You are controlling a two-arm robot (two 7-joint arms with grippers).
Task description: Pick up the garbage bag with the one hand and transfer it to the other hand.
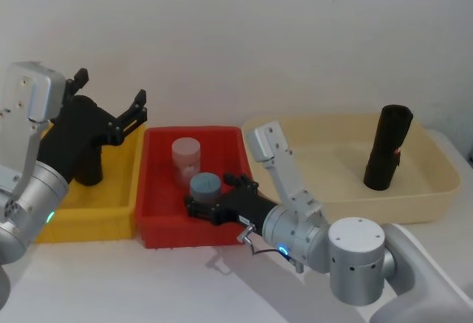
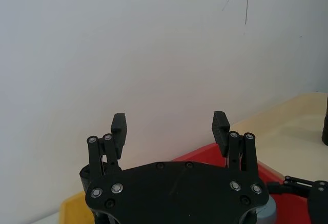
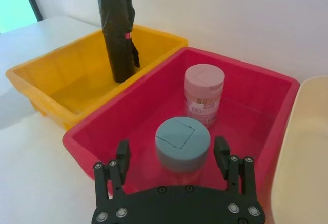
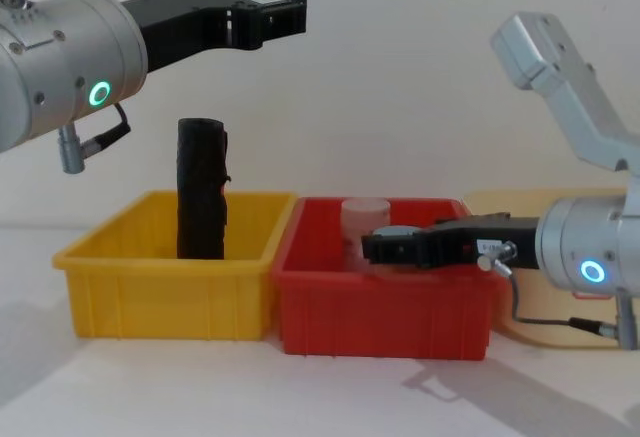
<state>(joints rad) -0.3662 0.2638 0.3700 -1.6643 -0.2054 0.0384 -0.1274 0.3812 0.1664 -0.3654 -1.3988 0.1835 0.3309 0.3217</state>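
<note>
right gripper [image 3: 171, 151]: blue ring on wrist, reaching low into red bin [image 1: 159, 190] from the near side; fingers spread apart, gripping nothing.
blue-lidded jar [image 3: 183, 143]: upright in red bin, at the right gripper's fingertips, one finger on each side; contact cannot be told.
pink-lidded jar [image 3: 204, 95]: upright in red bin, just behind the blue-lidded jar.
yellow bin [image 1: 89, 216]: left of red bin, sides touching or nearly so.
wrinkled black roll [image 3: 118, 32]: upright in yellow bin, towards its far side, small red mark on its side; partly hidden behind the left gripper in head view.
left gripper [image 1: 111, 90]: green ring on wrist, raised high over yellow bin, above the wrinkled black roll and clear of it; fingers wide apart, empty, pointing towards the wall [image 2: 154, 39].
cream tray [image 1: 436, 190]: right of red bin.
garbage bag [image 1: 388, 145]: smooth black roll, red mark on its side, standing in the far right part of cream tray, tilted slightly.
bag vs grippers: well apart from both; right gripper is the nearer one, one bin over to its left; left gripper is across the whole row of bins.
table [image 1: 111, 286]: white, carrying all three containers.
</note>
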